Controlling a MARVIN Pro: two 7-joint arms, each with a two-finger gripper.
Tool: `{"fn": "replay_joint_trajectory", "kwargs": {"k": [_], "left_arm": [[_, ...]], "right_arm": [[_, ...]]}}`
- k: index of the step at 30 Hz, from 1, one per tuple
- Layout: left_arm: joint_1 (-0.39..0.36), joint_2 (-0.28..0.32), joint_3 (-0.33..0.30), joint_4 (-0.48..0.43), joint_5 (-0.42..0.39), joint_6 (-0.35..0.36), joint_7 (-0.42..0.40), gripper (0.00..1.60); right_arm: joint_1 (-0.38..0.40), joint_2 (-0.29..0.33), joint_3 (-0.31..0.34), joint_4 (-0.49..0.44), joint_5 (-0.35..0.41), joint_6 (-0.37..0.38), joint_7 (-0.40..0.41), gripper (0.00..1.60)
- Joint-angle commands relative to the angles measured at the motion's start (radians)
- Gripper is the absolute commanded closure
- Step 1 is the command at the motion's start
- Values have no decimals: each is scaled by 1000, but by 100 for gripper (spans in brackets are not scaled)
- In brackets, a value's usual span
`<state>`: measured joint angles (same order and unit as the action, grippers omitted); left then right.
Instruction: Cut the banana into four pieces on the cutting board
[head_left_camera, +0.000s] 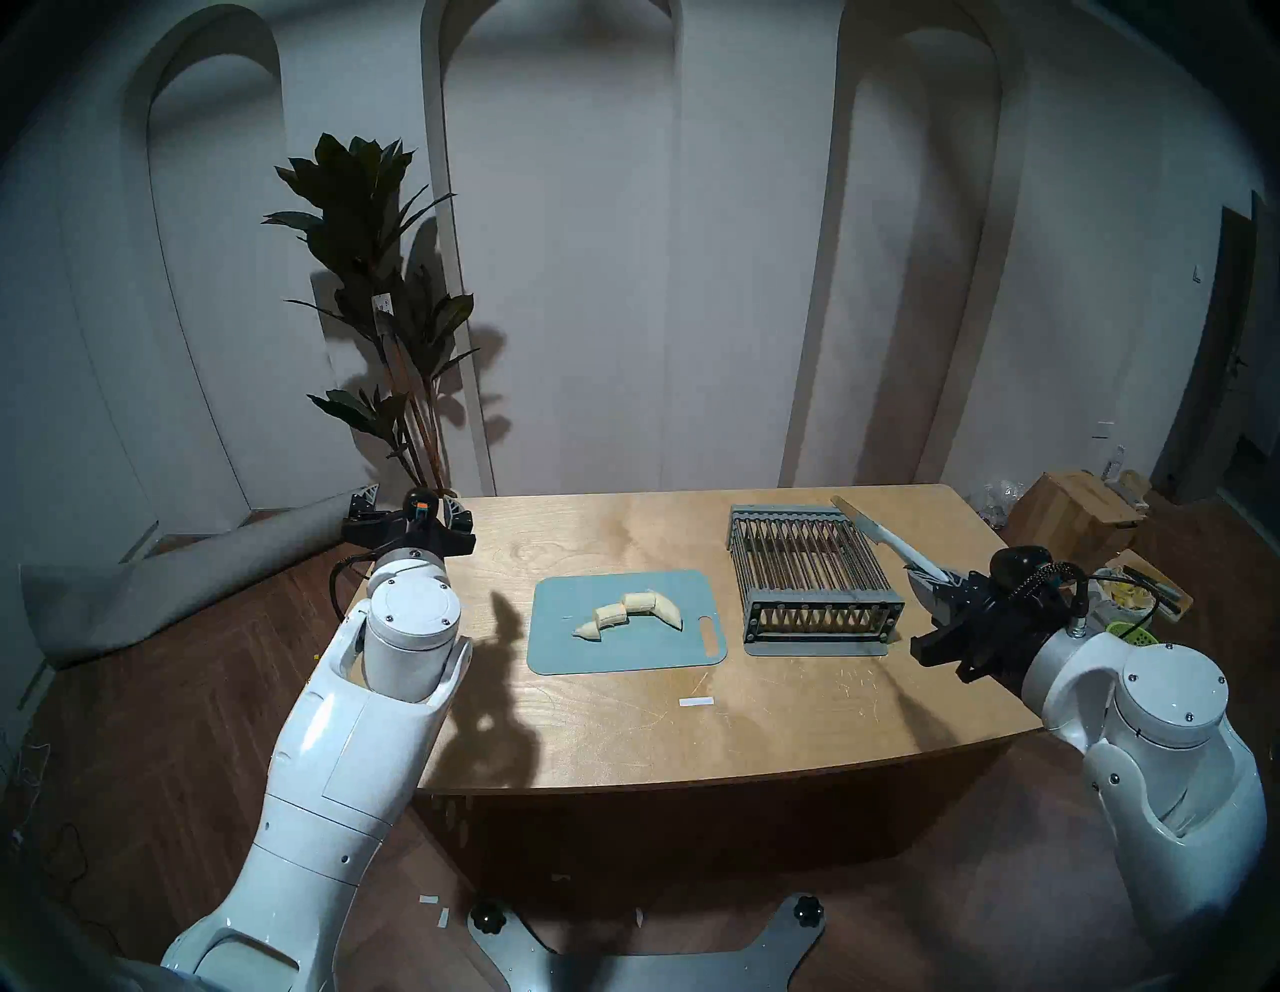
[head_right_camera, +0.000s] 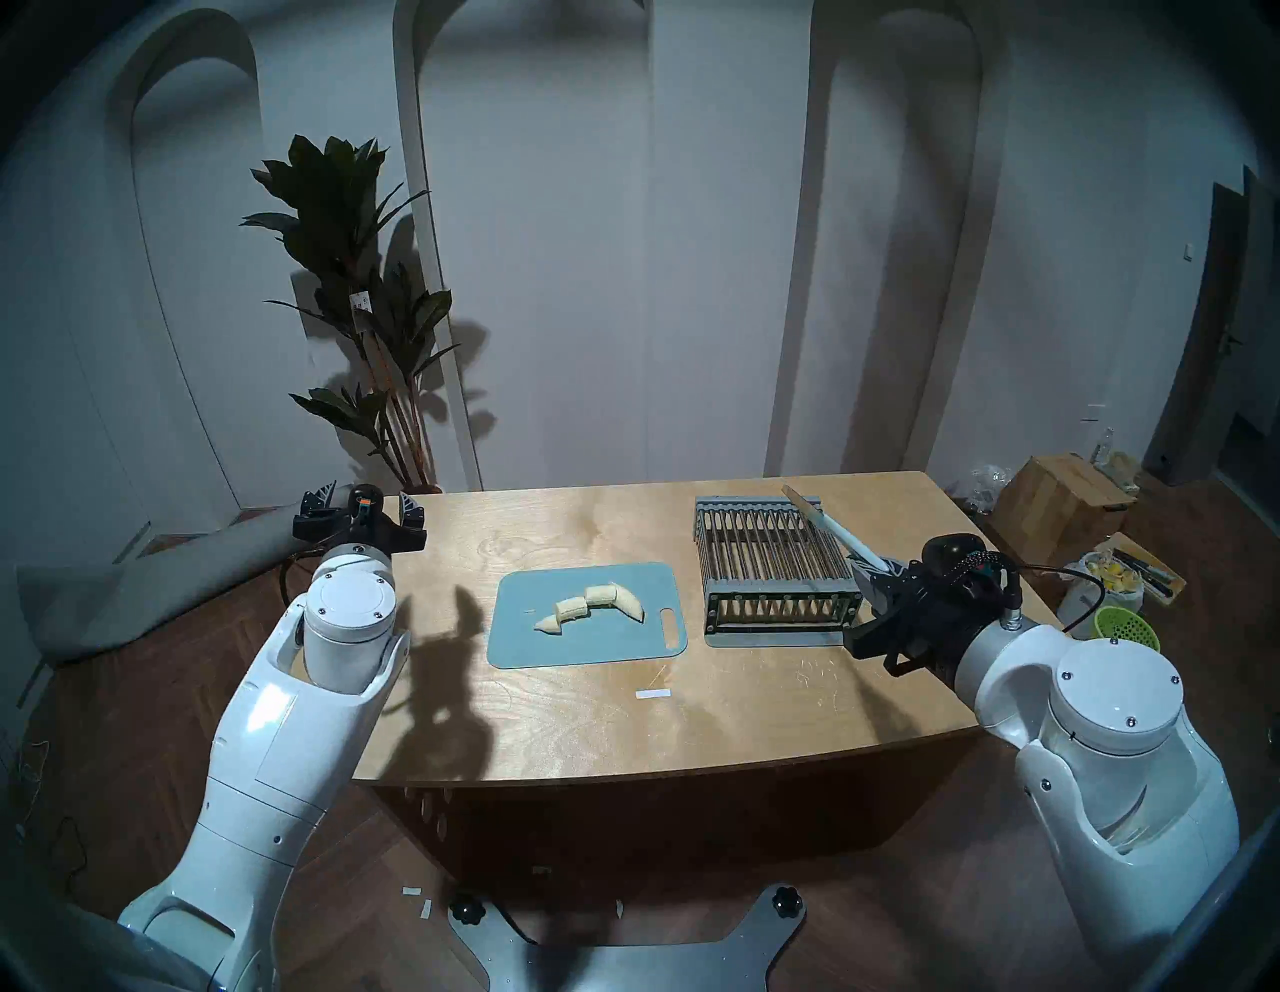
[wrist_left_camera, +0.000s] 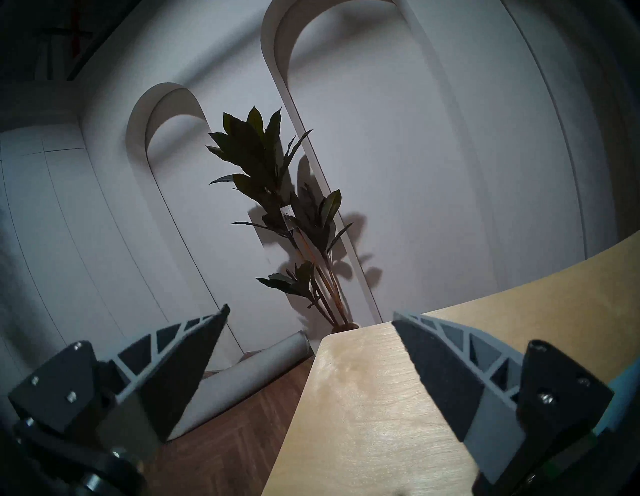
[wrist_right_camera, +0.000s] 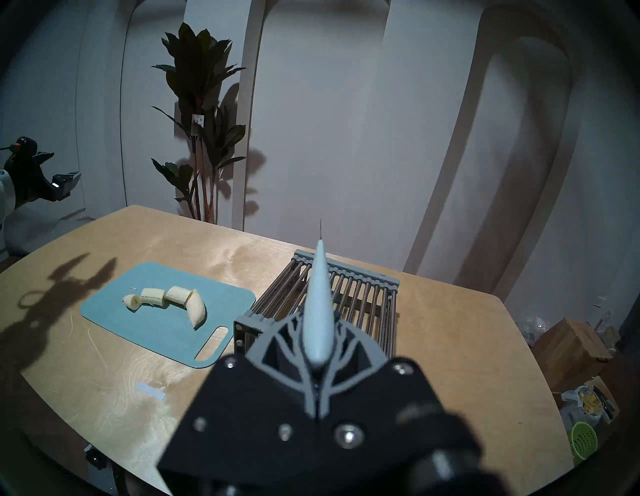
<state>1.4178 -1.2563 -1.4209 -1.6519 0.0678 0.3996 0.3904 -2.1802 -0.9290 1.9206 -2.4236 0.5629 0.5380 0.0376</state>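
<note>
The banana (head_left_camera: 627, 613) lies cut into several short cream chunks in a curved row on the pale blue-grey cutting board (head_left_camera: 575, 648) at the table's middle. Both also show in the right wrist view, banana (wrist_right_camera: 166, 300) and board (wrist_right_camera: 162, 334). My right gripper (head_left_camera: 931, 580) is shut on the pale handle of a knife (head_left_camera: 893, 544), held above the table's right side, right of the board. The blade points away over the grey rack (head_left_camera: 810, 575). My left gripper (head_left_camera: 410, 514) is open and empty above the table's far left corner, well apart from the board.
The grey slatted wire rack (wrist_right_camera: 360, 294) stands right of the board. A white tape strip (head_left_camera: 696, 702) lies on the wooden table (head_left_camera: 623, 734) near the front. A potted plant (head_left_camera: 388, 312) stands behind the left corner. A cardboard box (head_left_camera: 1073, 512) and a green basket (head_right_camera: 1125, 627) sit at the right.
</note>
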Motion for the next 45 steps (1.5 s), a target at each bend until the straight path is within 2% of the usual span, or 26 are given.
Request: {"fn": "replay_joint_trajectory", "kwargs": {"k": [1,15,24,28,37,40,45], "left_arm": [[-45,29,0,-9,4,24,-34,0],[-52,35,-1,-13,6,54,-65,0],[-52,35,-3,-13,7,58,-74,0],[-53,35,-4,-13,9,57,-76,0],[-53,35,-3,-13,10,56,-74,0],[-53,35,-3,-13,10,56,-73,0],[-53,36,-2,-13,9,56,-72,0]], "right_arm": [[-25,-4,47,-20,17,-24,39,160],[-58,-22,126,-20,45,-32,89,160],[-71,-51,187,-20,99,9,107,160],[-81,-64,205,-20,118,67,88,160],[6,-63,122,-20,116,192,-49,160],[52,-48,85,-5,134,177,-76,160],[114,-20,19,103,174,109,-85,160]]}}
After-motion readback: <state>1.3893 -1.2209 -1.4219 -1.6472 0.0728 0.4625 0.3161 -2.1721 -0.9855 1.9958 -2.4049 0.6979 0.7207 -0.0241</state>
